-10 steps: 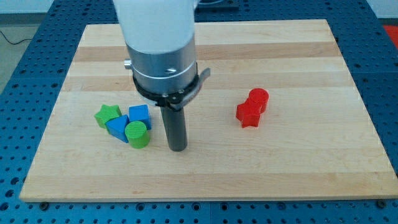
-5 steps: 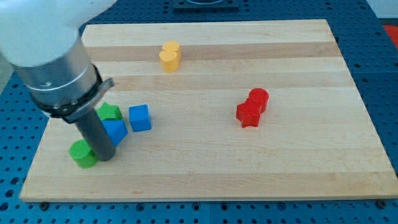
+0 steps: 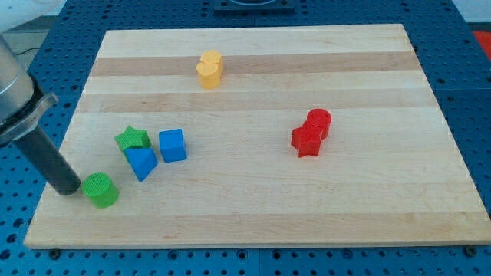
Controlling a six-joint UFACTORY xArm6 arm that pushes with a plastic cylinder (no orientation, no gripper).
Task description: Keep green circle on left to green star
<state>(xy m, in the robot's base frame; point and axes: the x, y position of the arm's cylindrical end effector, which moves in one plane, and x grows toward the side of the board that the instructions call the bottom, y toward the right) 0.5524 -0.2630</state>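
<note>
The green circle (image 3: 101, 190) lies near the board's lower left corner. The green star (image 3: 133, 139) sits above it and a little to the right, touching a blue triangle (image 3: 141, 162). My tip (image 3: 67, 188) stands at the board's left edge, just left of the green circle, close to it or touching it. The dark rod rises from the tip toward the view's upper left.
A blue cube (image 3: 173, 145) sits right of the green star. Two yellow blocks (image 3: 209, 69) stand together near the top. A red circle (image 3: 318, 122) and a red star (image 3: 305, 141) sit together at the right. The wooden board (image 3: 253, 222) lies on a blue perforated table.
My tip swept left from the middle, across the cluster, to the board's left edge. The green circle was pushed down-left, away from the blue blocks. The yellow blocks came into view.
</note>
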